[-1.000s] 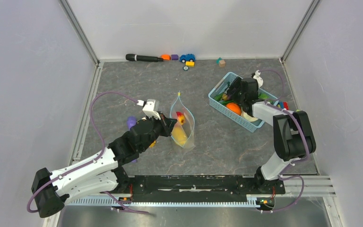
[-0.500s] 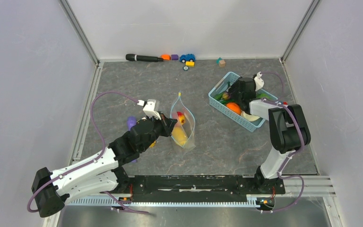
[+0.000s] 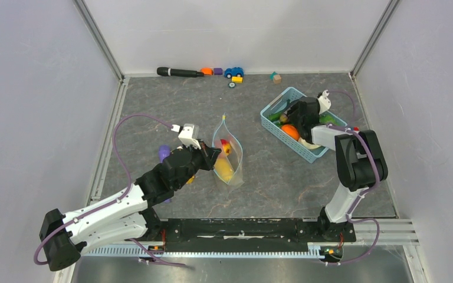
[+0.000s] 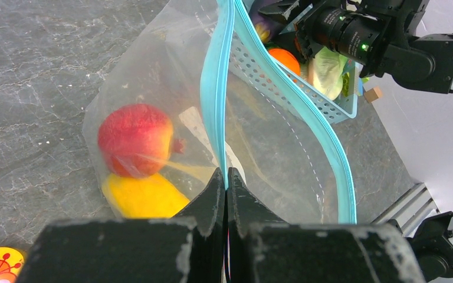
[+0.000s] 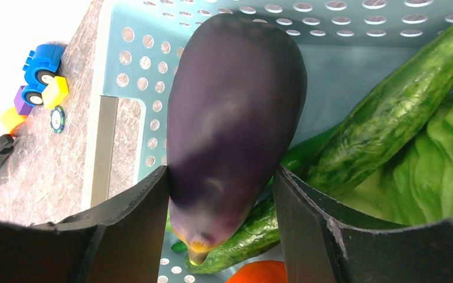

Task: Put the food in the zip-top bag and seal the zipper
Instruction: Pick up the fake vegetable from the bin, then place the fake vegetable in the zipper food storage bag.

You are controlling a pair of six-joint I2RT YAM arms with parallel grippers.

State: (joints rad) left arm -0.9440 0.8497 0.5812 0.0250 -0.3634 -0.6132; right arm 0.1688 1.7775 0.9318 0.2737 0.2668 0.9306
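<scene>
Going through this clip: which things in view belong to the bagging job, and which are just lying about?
Job in hand: bag, zipper, red fruit, mango, eggplant, orange, lettuce, green pod.

Lying about: black stick, toy car, small blocks.

The zip-top bag (image 3: 229, 156) stands mid-worktop (image 3: 271, 183), with the round fruit (image 4: 134, 140) inside, behind the mango (image 4: 144, 194). Right and further back, the basket (image 3: 283, 137) holds the eggplant (image 5: 236, 118), the pod (image 5: 383, 118) in front of it and lettuce (image 5: 442, 171) to its right, the orange (image 3: 290, 131) in front.
</scene>
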